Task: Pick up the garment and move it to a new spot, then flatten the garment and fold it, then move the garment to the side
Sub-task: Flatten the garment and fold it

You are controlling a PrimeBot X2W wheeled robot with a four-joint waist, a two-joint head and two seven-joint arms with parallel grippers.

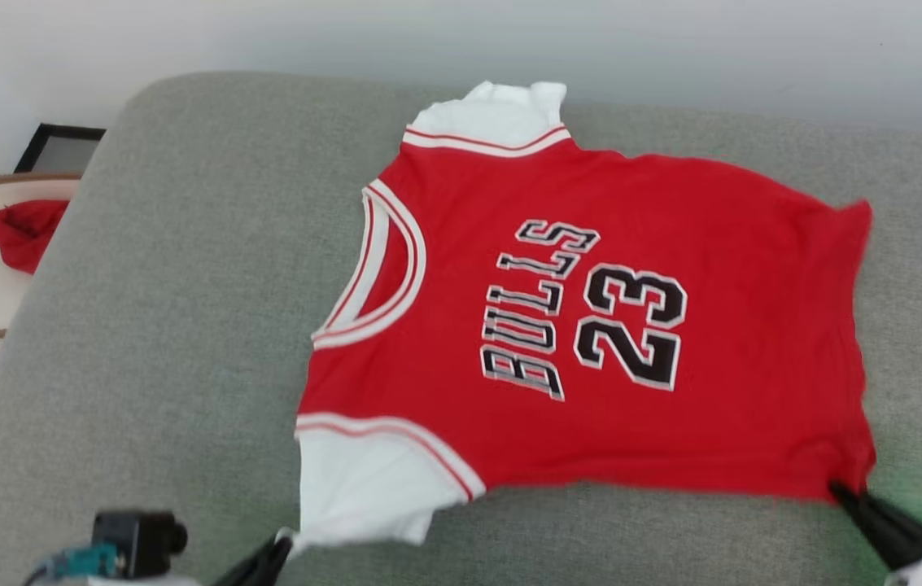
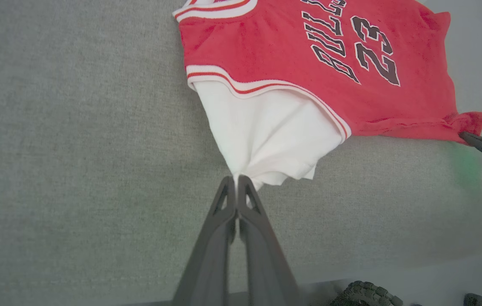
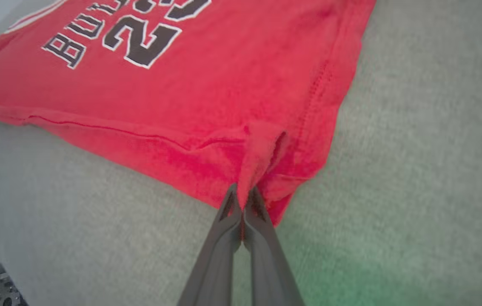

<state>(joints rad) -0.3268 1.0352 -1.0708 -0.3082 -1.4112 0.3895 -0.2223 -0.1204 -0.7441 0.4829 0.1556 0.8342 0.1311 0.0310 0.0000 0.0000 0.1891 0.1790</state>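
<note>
The shirt point(image 1: 591, 325) lies spread face-up on the grey cushion point(image 1: 168, 325), left hand point(image 2: 236, 179) pinching its white sleeve point(image 2: 266, 131) and right hand point(image 3: 244, 190) pinching the hem corner point(image 3: 262, 146), so flattening looks nearly done, with folding and moving aside yet to do.

Left jaws tight on a white sleeve point(image 2: 266, 136) of the garment point(image 2: 275, 46), atop grey cushion point(image 2: 75, 148).

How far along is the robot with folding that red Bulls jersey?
Done: the red jersey with white sleeves lies spread flat on the grey cushion. In hand: the left pincer grips its near white sleeve, the right pincer its red hem corner. Left: no fold shows yet, then moving it aside.
</note>
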